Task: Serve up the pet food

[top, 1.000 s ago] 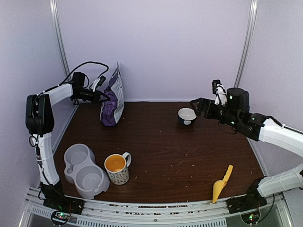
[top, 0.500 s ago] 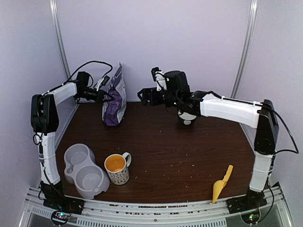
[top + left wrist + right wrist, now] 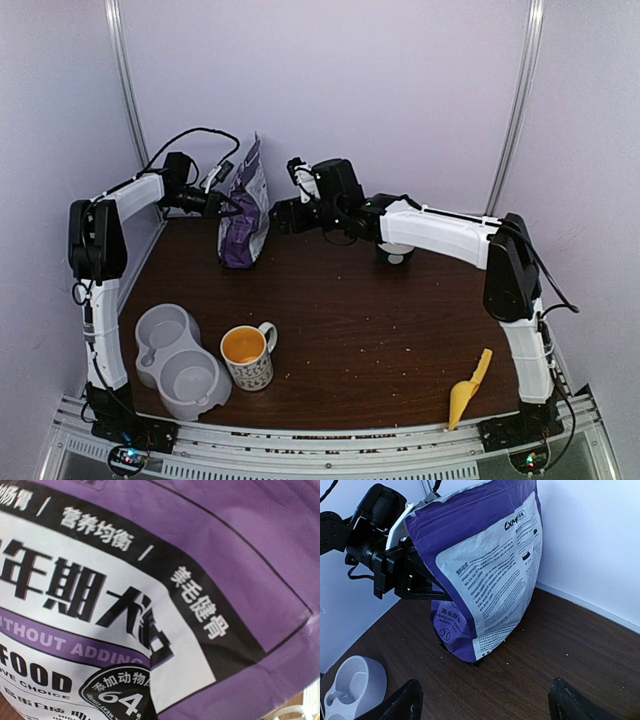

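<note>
Purple food bag [image 3: 243, 215] upright on surface [image 3: 380, 320]; I see L gripper [image 3: 220, 205] clamped on its edge, R gripper [image 3: 278, 216] wide apart, holding nothing, near bag.

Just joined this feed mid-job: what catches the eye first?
The purple bag stands upright at the far left, its edge pinched by the left gripper. The right gripper, jaws open, points at it from close by. Near-left, a grey double bowl sits empty beside a mug.
</note>
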Controlling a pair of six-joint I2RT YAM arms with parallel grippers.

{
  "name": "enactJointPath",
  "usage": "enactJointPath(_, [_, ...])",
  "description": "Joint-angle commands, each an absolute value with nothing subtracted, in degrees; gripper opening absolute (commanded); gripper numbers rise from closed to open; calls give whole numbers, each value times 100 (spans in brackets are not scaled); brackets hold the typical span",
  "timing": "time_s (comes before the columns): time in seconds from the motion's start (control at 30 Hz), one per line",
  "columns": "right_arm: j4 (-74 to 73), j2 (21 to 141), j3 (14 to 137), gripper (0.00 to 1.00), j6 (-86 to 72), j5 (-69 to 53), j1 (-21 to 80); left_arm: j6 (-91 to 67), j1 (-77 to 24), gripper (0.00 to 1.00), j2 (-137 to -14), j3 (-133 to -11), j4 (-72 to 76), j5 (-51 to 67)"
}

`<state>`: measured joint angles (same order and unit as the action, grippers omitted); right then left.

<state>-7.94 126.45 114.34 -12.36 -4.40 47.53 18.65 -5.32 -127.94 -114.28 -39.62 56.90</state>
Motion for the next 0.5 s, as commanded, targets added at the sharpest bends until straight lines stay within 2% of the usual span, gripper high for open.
enactJointPath(0.0, [-856,12608,11529,88,-1270,-554,4833,2163,-597,19,-12696,-11694,-4335,5489])
enactJointPath(0.03, [-819,12521,11406,87,-1282,-528,4842,2170,-548,26,-12575,-11642,-4340,5242])
enactJointPath(0.17, [-552,12083,10803,89,-1281,-330,4843,2139,-252,41,-11972,-11024,-3960,4534])
enactJointPath(0.23, [-506,11905,10596,90,-1264,-262,4839,2033,-95,52,-11641,-10672,-3718,4217])
enactJointPath(0.3, [-517,11780,10499,91,-1270,-221,4834,1932,58,70,-11349,-10462,-3609,3948])
enactJointPath(0.33, [-518,11732,10467,91,-1286,-210,4838,1865,151,75,-11213,-10398,-3565,3788])
enactJointPath(0.47, [-505,11538,10307,92,-1334,-179,4834,1602,384,77,-10687,-10358,-3492,3396])
